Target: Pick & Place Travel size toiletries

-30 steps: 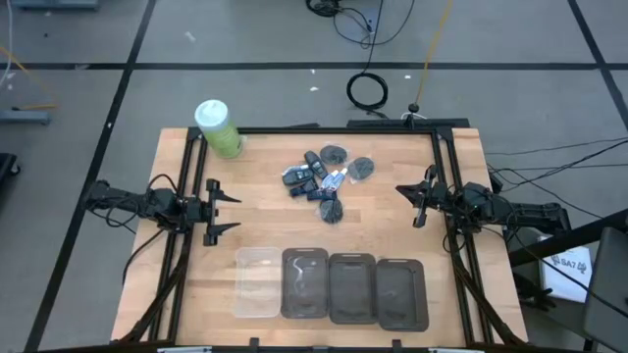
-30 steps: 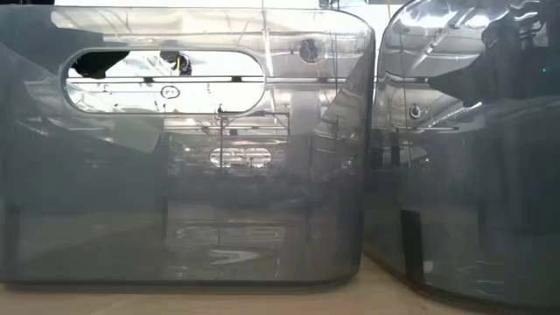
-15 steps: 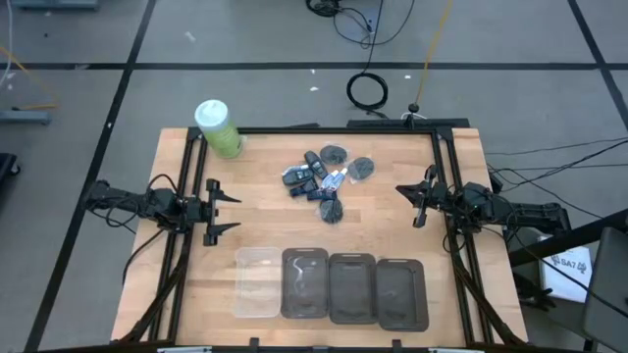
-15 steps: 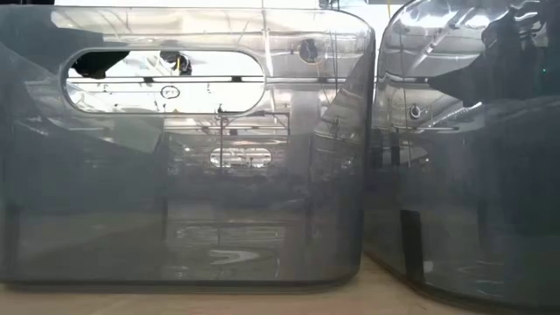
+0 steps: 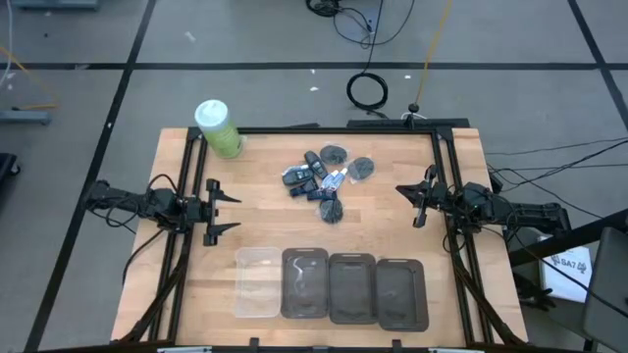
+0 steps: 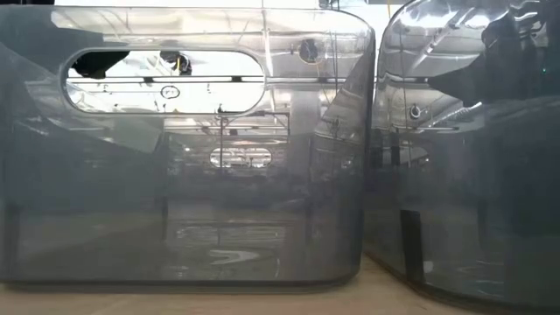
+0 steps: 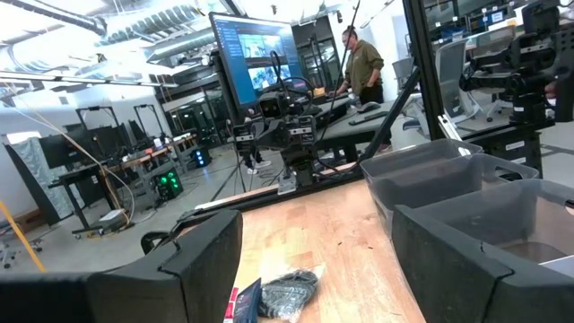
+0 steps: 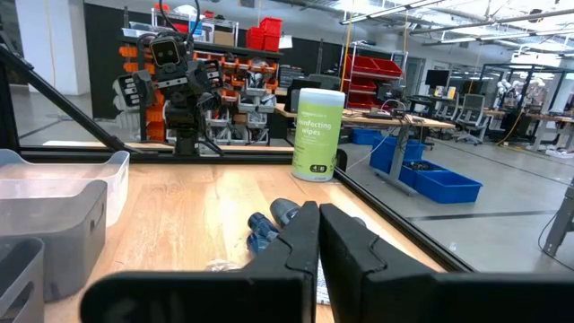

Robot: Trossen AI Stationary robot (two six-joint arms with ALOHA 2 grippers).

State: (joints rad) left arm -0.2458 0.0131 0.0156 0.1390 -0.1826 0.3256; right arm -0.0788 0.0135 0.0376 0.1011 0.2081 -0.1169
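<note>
The travel size toiletries [image 5: 316,181] lie in a small pile on the wooden table's middle, toward its far edge. They are short dark navy tubes and two whitish ones [image 5: 337,178], mixed with dark oval bottles and round black things in clear plastic. My left gripper [image 5: 235,212] hovers open at the table's left, pointing level toward the pile, which shows between its fingers as toiletries [image 7: 278,292]. My right gripper [image 5: 400,190] hovers shut at the table's right, also pointing at the pile; the navy tubes [image 8: 269,224] lie beyond its fingertips [image 8: 318,242]. Neither gripper touches anything.
One clear bin [image 5: 257,282] and three grey bins [image 5: 352,287] stand in a row along the near edge and fill the low view as grey bin walls [image 6: 192,157]. A green canister with a white lid [image 5: 218,127] stands at the far left corner. A black frame [image 5: 442,176] borders the table.
</note>
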